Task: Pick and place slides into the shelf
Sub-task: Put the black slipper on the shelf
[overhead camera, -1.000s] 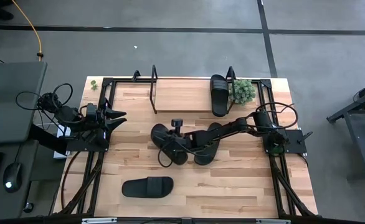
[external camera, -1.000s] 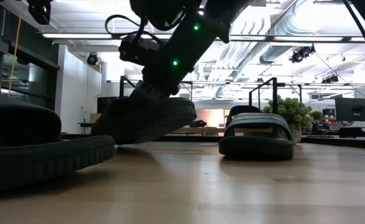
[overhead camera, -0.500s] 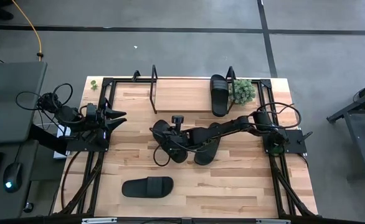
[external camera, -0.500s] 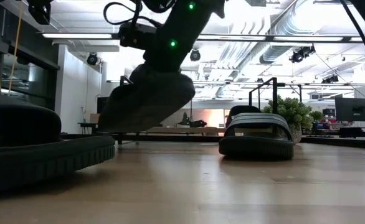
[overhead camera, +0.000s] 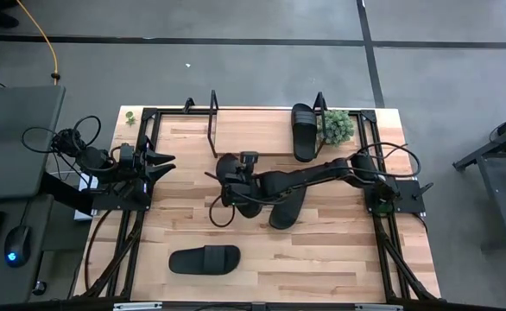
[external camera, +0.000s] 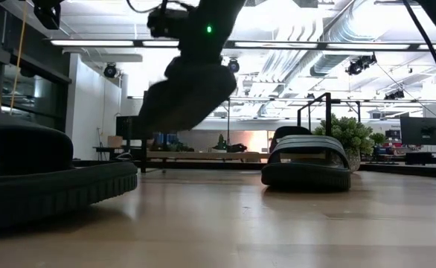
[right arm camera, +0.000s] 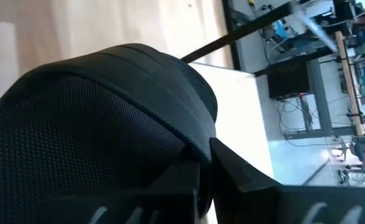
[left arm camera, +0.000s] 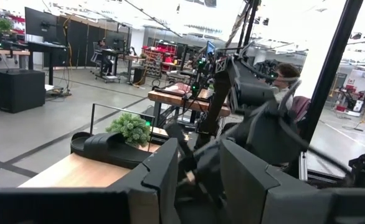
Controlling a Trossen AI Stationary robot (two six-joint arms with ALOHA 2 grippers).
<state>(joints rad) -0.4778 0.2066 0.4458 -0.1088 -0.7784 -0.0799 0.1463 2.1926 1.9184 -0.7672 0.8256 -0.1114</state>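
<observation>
Slide (overhead camera: 228, 179) hangs clear above the surface (overhead camera: 322, 250) in the low view, clamped in the right tool (overhead camera: 238, 177); the high view shows the shelf (overhead camera: 262, 138) just beyond. Left tool (overhead camera: 162, 162) waits part-open at the edge.

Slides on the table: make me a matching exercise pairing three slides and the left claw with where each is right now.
Column one:
1. slide in the right claw
2. slide by the plant
3. slide near the front edge
4. left claw

Column two:
A. lying flat, alone on the table
B. waiting at the table's left side, holding nothing
C. lifted off the table, mid-table
D. standing on the shelf board

Pairs: 1-C, 2-D, 3-A, 4-B
</observation>
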